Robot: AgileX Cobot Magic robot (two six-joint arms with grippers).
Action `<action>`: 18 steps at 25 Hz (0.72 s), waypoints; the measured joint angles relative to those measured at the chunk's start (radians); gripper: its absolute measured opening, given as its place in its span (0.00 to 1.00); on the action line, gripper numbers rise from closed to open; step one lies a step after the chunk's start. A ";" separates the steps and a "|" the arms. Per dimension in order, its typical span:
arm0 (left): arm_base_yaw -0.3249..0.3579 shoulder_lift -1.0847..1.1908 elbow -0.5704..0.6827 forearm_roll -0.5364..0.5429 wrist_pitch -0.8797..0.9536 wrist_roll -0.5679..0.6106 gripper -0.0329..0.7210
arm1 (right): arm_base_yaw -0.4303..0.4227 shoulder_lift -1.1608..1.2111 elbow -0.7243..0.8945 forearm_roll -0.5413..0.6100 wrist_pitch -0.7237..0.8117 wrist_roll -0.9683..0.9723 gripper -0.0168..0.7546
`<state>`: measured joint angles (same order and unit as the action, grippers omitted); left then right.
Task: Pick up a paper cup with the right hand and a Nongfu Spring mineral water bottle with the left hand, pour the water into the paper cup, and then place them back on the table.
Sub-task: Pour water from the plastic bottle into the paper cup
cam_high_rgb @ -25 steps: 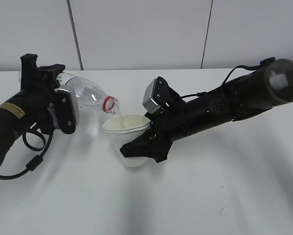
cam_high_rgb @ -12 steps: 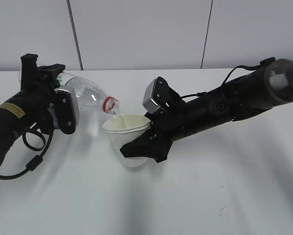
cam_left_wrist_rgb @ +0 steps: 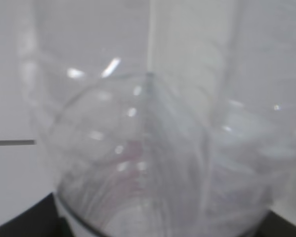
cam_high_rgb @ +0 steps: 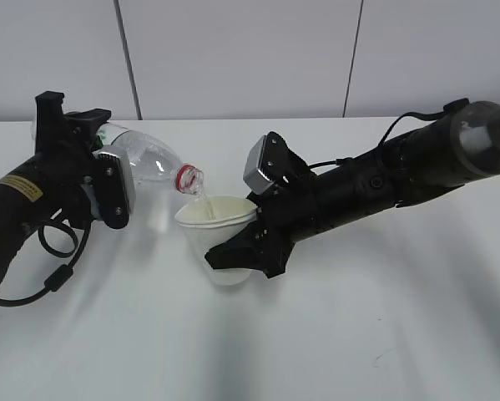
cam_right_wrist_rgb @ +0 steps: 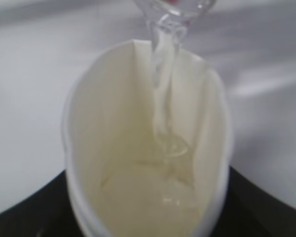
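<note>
Pouring is the step in hand. In the exterior view the left claw (cam_high_rgb: 108, 188), at the left of the frame, is clamped on the body of the Nongfu Spring mineral water bottle (cam_high_rgb: 149, 163), which lies tipped past level with its red-ringed mouth pointing down to the right, just above the rim of the paper cup (cam_high_rgb: 220, 238). The right claw (cam_high_rgb: 245, 251), reaching in from the right of the frame, is clamped on the cup's side wall and holds it near the centre of the frame, tilted a little and apparently clear of the white worktop (cam_high_rgb: 358, 334).

The right wrist view shows a thin stream of water (cam_right_wrist_rgb: 162, 98) falling from the top centre of the frame into the cup, which is squeezed to an oval, with a shallow pool at its bottom. The left wrist view shows the clear bottle filling most of the frame, the red of its mouth showing faintly in the middle.

To pour well, I judge the bottle mouth should stay over the middle of the oval opening, not its near rim, and the tilt should increase slowly so the stream stays thin. The grip on the cup looks firm enough to crease it; any harder squeeze could push water over the rim as the level rises. The cup should be levelled before it is set down.
</note>
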<state>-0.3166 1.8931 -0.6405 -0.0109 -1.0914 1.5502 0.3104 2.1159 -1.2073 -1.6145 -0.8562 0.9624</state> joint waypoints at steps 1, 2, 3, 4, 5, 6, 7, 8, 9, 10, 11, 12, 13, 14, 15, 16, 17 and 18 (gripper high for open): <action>0.000 0.000 0.000 0.000 -0.001 0.000 0.59 | 0.000 0.000 0.000 0.000 0.000 0.000 0.60; 0.000 0.000 0.000 0.000 -0.001 0.000 0.59 | 0.000 0.000 0.000 0.000 0.000 0.000 0.60; 0.000 0.000 0.000 0.000 -0.001 0.000 0.59 | 0.000 0.000 0.000 0.000 0.000 0.000 0.60; 0.000 0.000 0.000 0.000 -0.001 0.000 0.59 | 0.000 0.000 0.000 0.000 0.000 0.000 0.60; 0.000 0.000 0.000 0.000 -0.001 0.000 0.59 | 0.000 0.000 0.000 0.000 0.000 0.000 0.60; 0.000 0.000 0.000 0.000 -0.001 0.000 0.59 | 0.000 0.000 0.000 0.000 0.000 0.000 0.60; 0.000 0.000 0.000 0.000 -0.001 0.000 0.59 | 0.000 0.000 0.000 0.000 0.000 0.000 0.60; 0.000 0.000 0.000 0.000 -0.001 0.000 0.59 | 0.000 0.000 0.000 0.000 0.000 0.000 0.60; 0.000 0.000 0.000 0.000 -0.001 0.000 0.59 | 0.000 0.000 0.000 0.000 0.000 0.000 0.60; 0.000 0.000 0.000 0.000 -0.001 0.000 0.59 | 0.000 0.000 0.000 0.000 0.000 0.000 0.60; 0.000 0.000 0.000 0.000 -0.001 0.000 0.59 | 0.000 0.000 0.000 0.000 0.000 0.000 0.60; 0.000 0.000 0.000 0.000 -0.001 0.000 0.59 | 0.000 0.000 0.000 0.000 0.000 0.000 0.60; 0.000 0.000 0.000 0.000 -0.001 0.000 0.59 | 0.000 0.000 0.000 0.000 0.000 0.001 0.60; 0.000 0.000 0.000 0.000 -0.001 0.000 0.59 | 0.000 0.000 0.000 0.000 0.000 0.001 0.60; 0.000 0.000 0.000 0.000 -0.001 0.000 0.59 | 0.000 0.000 0.000 0.000 0.000 0.001 0.60; 0.000 0.000 0.000 0.000 -0.001 0.000 0.59 | 0.000 0.000 0.000 0.000 0.000 0.001 0.60; 0.000 0.000 0.000 0.000 -0.001 0.000 0.59 | 0.000 0.000 0.000 0.000 0.000 0.001 0.60; 0.000 0.000 0.000 0.000 -0.001 0.000 0.59 | 0.000 0.000 0.000 0.000 0.000 0.001 0.60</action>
<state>-0.3166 1.8931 -0.6405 -0.0109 -1.0926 1.5502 0.3104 2.1159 -1.2073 -1.6145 -0.8562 0.9631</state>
